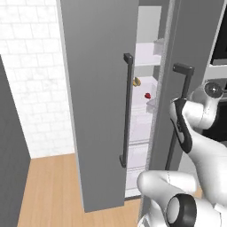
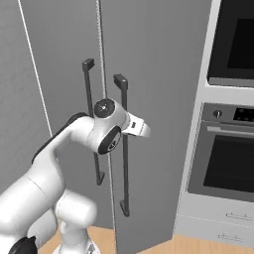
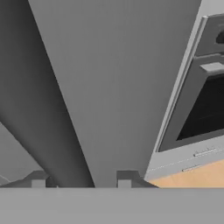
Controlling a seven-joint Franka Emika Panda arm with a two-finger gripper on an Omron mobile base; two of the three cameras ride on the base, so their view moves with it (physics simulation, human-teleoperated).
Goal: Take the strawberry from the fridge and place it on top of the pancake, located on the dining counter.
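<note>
Left base view: I see the fridge (image 1: 102,111) right door ajar, a narrow gap showing the strawberry (image 1: 147,95) on a white shelf inside. Right base view: both handles stand clearly apart. Hand view: my gripper (image 3: 81,181) fingertips stand wide apart, holding nothing, facing the fridge door.

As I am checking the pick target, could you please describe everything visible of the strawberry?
The strawberry is a tiny red berry, seen in the left base view through the gap of the fridge's partly open right door. It sits on a white shelf inside, below and right of a small yellow-brown food item. Nothing grips it; finer detail is too small to tell.
</note>
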